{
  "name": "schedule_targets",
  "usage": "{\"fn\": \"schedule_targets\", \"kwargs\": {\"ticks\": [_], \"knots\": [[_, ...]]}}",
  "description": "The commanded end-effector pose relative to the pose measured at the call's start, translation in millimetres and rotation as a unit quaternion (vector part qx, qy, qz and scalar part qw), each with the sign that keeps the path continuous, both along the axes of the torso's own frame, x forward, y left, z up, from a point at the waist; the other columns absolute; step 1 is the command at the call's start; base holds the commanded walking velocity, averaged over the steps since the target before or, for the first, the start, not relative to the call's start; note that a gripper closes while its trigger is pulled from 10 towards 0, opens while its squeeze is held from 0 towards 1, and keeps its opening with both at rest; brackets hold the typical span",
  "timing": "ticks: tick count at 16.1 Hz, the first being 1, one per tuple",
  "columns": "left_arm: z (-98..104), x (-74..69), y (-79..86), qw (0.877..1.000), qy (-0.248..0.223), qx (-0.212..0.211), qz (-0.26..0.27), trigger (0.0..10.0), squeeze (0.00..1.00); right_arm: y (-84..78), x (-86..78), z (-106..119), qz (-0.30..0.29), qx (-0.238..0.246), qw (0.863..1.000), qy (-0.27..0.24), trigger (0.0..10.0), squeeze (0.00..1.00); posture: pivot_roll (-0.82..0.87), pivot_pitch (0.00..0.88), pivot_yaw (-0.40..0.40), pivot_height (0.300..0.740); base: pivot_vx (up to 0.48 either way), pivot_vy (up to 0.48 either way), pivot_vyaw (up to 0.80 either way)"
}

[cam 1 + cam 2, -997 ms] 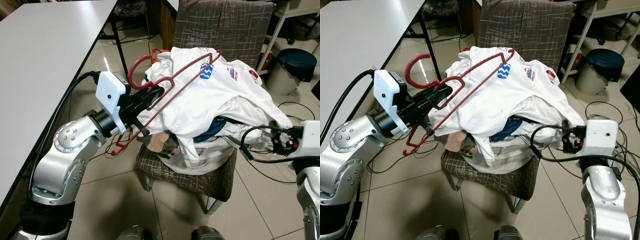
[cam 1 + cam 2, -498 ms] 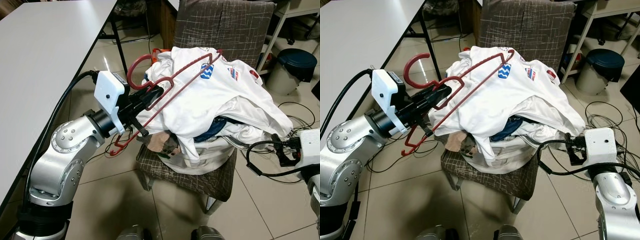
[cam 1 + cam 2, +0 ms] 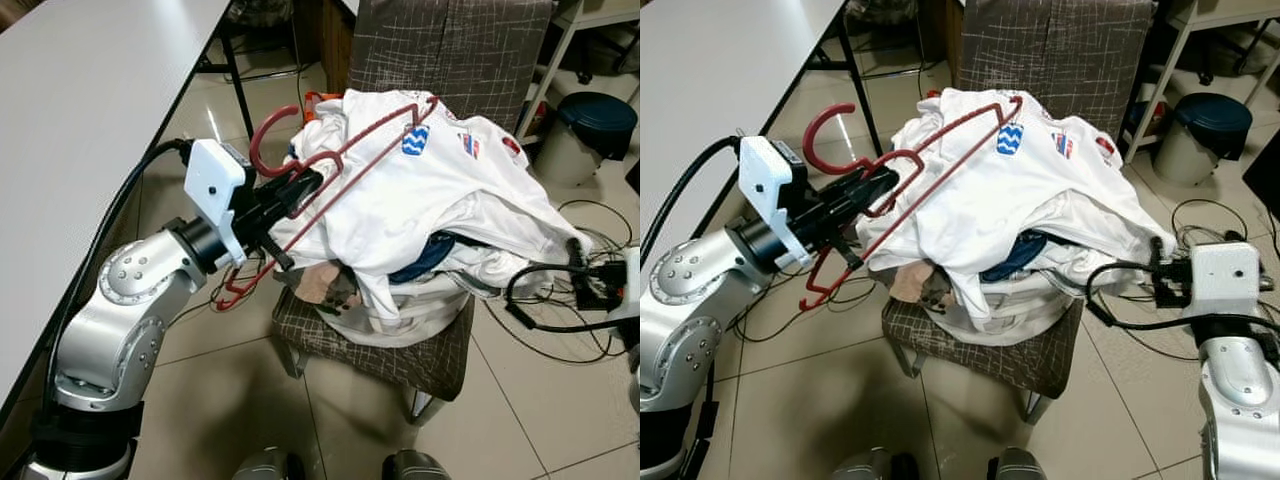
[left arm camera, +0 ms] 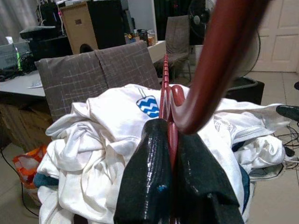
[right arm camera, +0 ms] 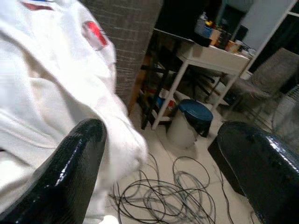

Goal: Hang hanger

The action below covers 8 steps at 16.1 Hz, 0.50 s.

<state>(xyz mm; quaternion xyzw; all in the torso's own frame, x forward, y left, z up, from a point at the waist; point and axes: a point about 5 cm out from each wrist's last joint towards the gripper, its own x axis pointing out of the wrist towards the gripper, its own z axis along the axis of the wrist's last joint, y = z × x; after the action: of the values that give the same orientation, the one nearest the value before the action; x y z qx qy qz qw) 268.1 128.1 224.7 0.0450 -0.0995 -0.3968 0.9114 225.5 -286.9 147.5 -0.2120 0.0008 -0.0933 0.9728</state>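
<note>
A dark red plastic hanger (image 3: 256,143) is held off the left side of a chair, its hook up and its far end in the air above a pile of white clothes (image 3: 450,190). My left gripper (image 3: 305,190) is shut on the hanger just below the hook; the left wrist view shows the fingers (image 4: 145,186) pinching the hanger (image 4: 219,60). My right gripper (image 3: 1160,280) is off the chair's right side, low beside the pile. Its fingers (image 5: 70,172) stand open with nothing between them, and the white cloth (image 5: 42,93) lies close by.
The clothes are heaped on a brown checked chair (image 3: 440,50). A long white table (image 3: 80,120) runs along the left. A dark-lidded bin (image 3: 590,125) and loose cables (image 3: 1200,215) are on the tiled floor at the right.
My right arm has moved only a little and is still beside the clothes pile. The left gripper keeps its hold on the hanger, which has shifted only slightly.
</note>
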Motion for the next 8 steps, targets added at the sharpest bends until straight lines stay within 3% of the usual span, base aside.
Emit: {"fn": "schedule_targets", "kwargs": {"ticks": [1,8], "knots": [[7.6,-1.1,4.2,1.000,-0.013,0.004,0.007,10.0,0.00,2.3,0.9,-2.8,0.005,-0.002,1.000,0.004,10.0,0.00,-0.07,0.100,0.102,0.740,0.000,0.000,0.00],[9.1,-0.3,4.0,1.000,-0.014,0.006,0.006,10.0,0.00,-7.0,16.7,-1.6,0.004,0.023,1.000,-0.017,10.0,0.00,-0.06,0.104,0.105,0.740,0.000,0.000,0.00]]}}
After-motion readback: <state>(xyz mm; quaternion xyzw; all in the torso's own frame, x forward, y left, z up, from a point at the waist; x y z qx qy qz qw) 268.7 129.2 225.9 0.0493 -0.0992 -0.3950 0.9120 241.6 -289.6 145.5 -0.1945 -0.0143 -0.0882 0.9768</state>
